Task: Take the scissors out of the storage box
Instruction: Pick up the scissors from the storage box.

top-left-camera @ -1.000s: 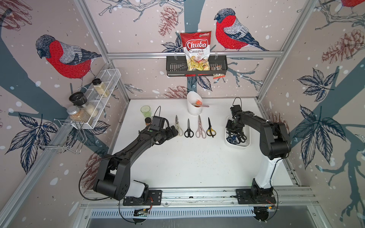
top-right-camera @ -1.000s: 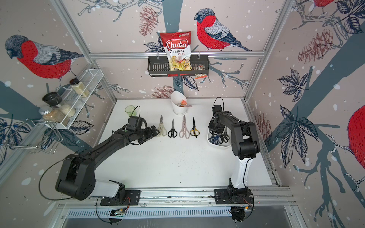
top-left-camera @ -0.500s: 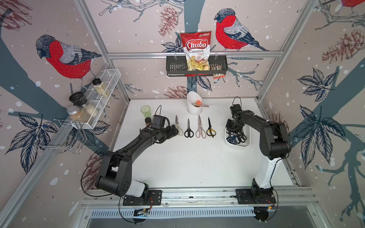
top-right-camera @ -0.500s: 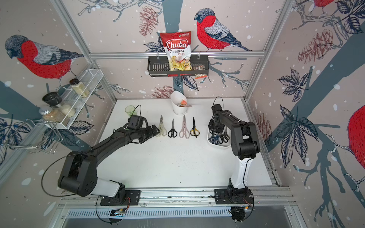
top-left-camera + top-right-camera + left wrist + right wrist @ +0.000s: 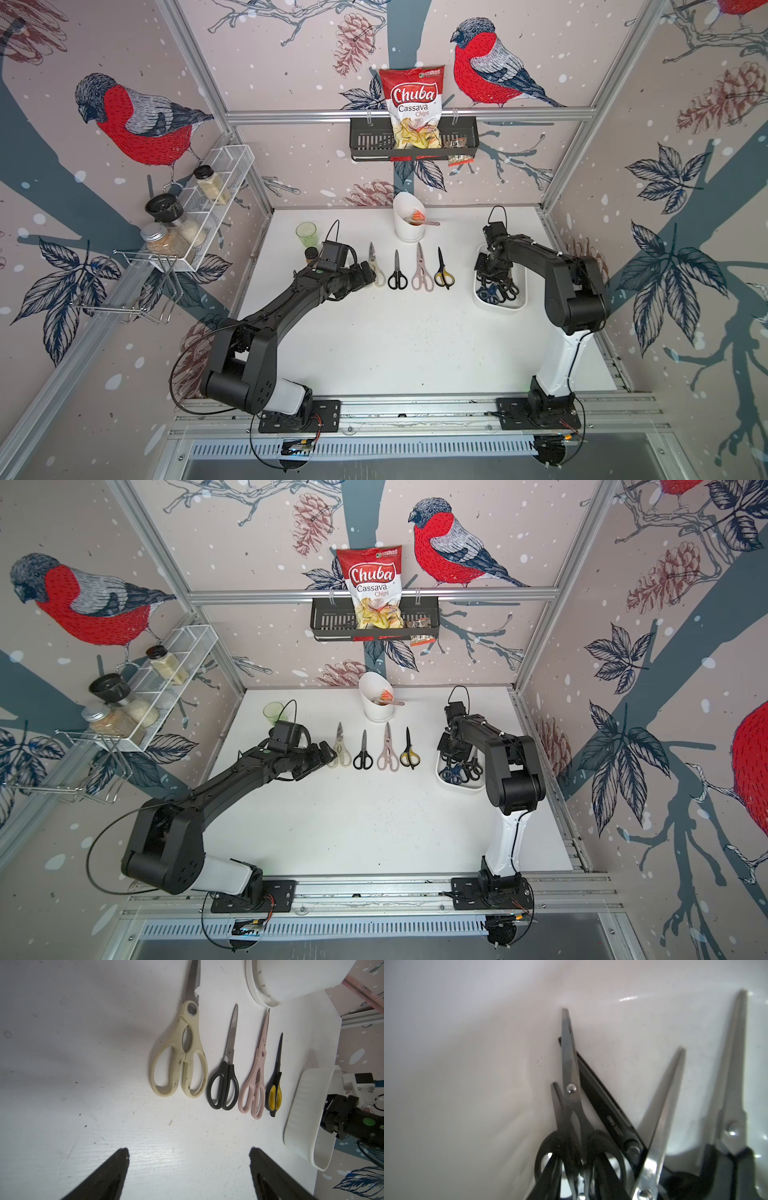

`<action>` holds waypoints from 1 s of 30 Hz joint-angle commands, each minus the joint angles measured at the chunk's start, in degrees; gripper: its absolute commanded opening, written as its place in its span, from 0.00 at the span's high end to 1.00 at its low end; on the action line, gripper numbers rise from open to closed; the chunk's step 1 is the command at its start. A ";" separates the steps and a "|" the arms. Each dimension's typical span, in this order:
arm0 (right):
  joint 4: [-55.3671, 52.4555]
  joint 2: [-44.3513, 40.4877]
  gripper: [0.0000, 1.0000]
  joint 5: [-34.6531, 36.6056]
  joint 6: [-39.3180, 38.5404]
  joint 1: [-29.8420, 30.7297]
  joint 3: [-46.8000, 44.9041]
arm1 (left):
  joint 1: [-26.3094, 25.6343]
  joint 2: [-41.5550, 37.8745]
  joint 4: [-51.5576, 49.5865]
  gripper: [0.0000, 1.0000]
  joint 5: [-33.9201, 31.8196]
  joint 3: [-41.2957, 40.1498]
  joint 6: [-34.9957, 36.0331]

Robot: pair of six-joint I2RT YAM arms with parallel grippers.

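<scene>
**While Scissors Lie in the Storage Box: Arm and Workpiece Status**

Where my right arm folds down at the right side of the table [image 5: 395, 345], my right gripper [image 5: 493, 276] sits low inside the storage box [image 5: 502, 306], directly above the dark-handled scissors [image 5: 500, 291] piled there. I cannot tell whether its jaws are spread or pinching a pair. Both top views show only the gripper's back, and the right wrist view shows no fingertip clearly.

The right wrist view shows the pile close up. Several pairs overlap, blades crossing, tips toward the box's white wall. A small black-handled pair [image 5: 571, 1093] lies uppermost, over a black-bladed pair [image 5: 604, 1105]. A bright-bladed pair [image 5: 660, 1105] lies beside them. In the top views the handles in the box are black and dark blue.

My left gripper [image 5: 188, 1151] hangs above bare table, its fingers [image 5: 108, 1174] spread wide with nothing between them. In both top views it sits just beside the left end of the row described below. The left wrist view shows its fingertips short of the nearest handles, not touching.

Four pairs lie flat on the table in a row between my two grippers, blades toward the back wall. Order from my left:

1. cream kitchen shears [image 5: 180, 1059]
2. black-handled scissors [image 5: 224, 1084]
3. pink shears [image 5: 254, 1084]
4. yellow-black scissors [image 5: 274, 1093], nearest the storage box

A white slant-rimmed holder [image 5: 409, 232] stands behind the row.
</scene>
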 commanded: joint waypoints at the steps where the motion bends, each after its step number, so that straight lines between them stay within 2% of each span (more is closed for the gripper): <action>1: -1.23 0.46 0.73 -0.14 0.00 0.03 -0.76 | 0.10 -0.23 -0.29 0.06 -0.29 0.64 -0.27; 14: -2.57 -1.23 1.00 -0.15 -1.06 -0.42 1.36 | 0.07 -0.14 0.03 0.06 -0.20 0.63 -0.29; 30: -3.15 -2.05 1.00 -1.90 -2.70 -0.50 0.88 | 0.01 -0.05 0.41 0.06 -0.06 0.09 -0.18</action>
